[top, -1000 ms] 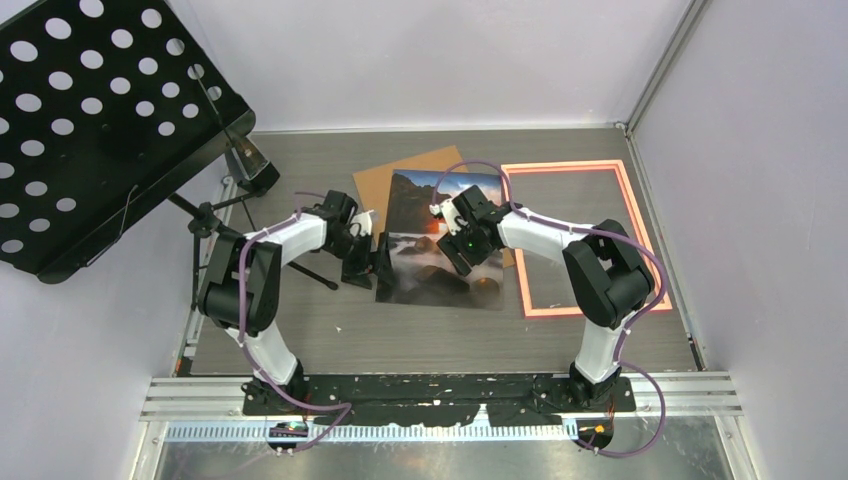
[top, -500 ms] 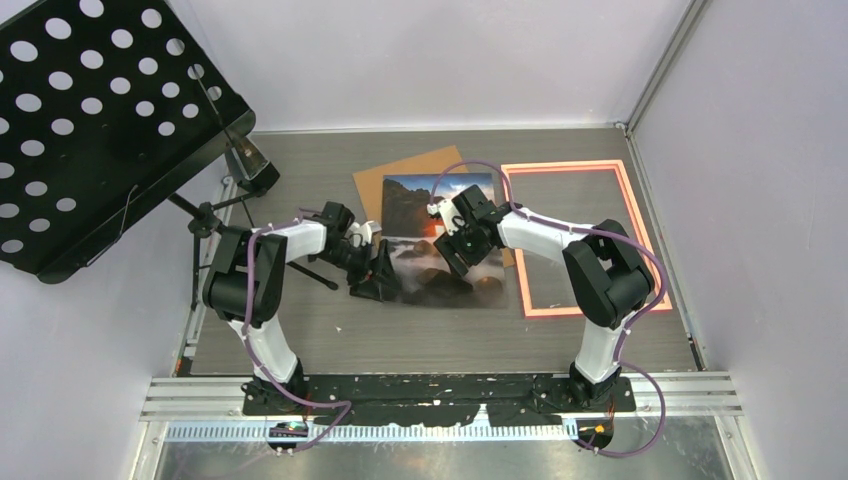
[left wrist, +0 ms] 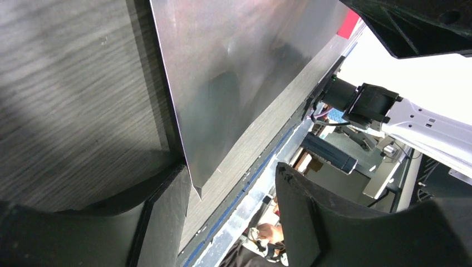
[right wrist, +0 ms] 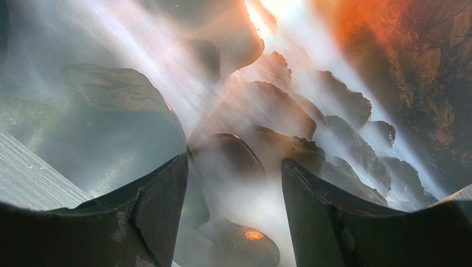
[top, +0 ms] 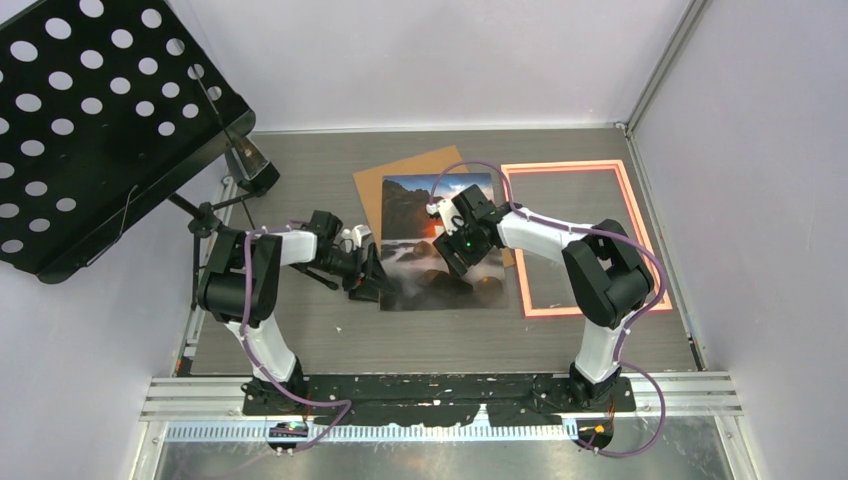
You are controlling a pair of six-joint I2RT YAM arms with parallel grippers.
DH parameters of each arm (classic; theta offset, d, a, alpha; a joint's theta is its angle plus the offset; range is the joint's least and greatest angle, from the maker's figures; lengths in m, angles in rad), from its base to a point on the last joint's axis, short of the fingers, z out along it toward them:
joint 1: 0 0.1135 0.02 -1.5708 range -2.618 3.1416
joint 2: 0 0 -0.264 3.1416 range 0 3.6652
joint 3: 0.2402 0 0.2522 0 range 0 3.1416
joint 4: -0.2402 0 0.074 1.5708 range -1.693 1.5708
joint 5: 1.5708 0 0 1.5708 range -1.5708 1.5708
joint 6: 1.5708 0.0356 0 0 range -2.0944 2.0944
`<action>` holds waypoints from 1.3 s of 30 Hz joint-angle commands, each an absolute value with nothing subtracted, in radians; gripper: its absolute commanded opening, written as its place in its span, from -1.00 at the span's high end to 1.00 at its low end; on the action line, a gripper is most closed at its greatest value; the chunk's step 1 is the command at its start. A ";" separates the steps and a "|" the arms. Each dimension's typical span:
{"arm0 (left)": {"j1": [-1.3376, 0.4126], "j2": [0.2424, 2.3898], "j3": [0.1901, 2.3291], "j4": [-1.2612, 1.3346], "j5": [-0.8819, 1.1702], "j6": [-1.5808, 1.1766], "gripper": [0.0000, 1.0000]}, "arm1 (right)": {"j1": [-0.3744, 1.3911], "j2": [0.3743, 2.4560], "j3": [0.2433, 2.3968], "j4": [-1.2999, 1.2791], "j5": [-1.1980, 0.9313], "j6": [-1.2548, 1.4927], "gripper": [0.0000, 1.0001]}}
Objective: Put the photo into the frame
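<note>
Left hand (top: 374, 279) has slid to a corner of one photo (top: 415, 208), released like right hand (top: 456, 254), which is beside one frame (top: 565, 167).

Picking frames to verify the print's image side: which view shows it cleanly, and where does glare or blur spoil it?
Top external view: evenly lit, the glossy rectangular sunset print reads clearly. Left wrist view: at a grazing angle the print is a grey sheen, image lost, background overexposed. Right wrist view: colours show, but the print is so close that detail looks soft.
</note>
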State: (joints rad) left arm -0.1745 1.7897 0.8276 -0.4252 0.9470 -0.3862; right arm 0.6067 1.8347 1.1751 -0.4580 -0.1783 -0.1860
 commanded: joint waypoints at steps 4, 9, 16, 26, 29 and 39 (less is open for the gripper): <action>-0.170 1.796 0.818 -0.308 0.975 -0.394 -0.09 | 0.614 1.879 1.164 -0.472 -0.228 -0.178 -0.36; -0.174 1.814 0.817 -0.266 1.015 -0.418 0.00 | 0.614 1.880 1.168 -0.472 -0.232 -0.175 -0.36; -0.186 1.796 0.809 -0.220 1.058 -0.449 0.47 | 0.614 1.876 1.169 -0.472 -0.229 -0.176 -0.36; -0.186 1.744 0.861 -0.297 0.985 -0.421 1.00 | 0.601 1.812 1.198 -0.491 -0.208 -0.174 -0.61; -0.186 1.700 0.919 -0.393 0.912 -0.371 1.00 | 0.585 1.772 1.236 -0.506 -0.196 -0.166 -0.73; -0.186 1.559 1.319 -0.793 0.616 -0.216 1.00 | 0.440 1.664 1.404 -0.533 -0.303 -0.016 -0.81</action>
State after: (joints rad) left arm -0.1837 1.6386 1.1778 -0.6098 0.7532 -0.3019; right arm 0.4953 1.7588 1.3045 -0.5339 -0.2314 -0.1028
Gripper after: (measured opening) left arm 0.001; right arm 0.901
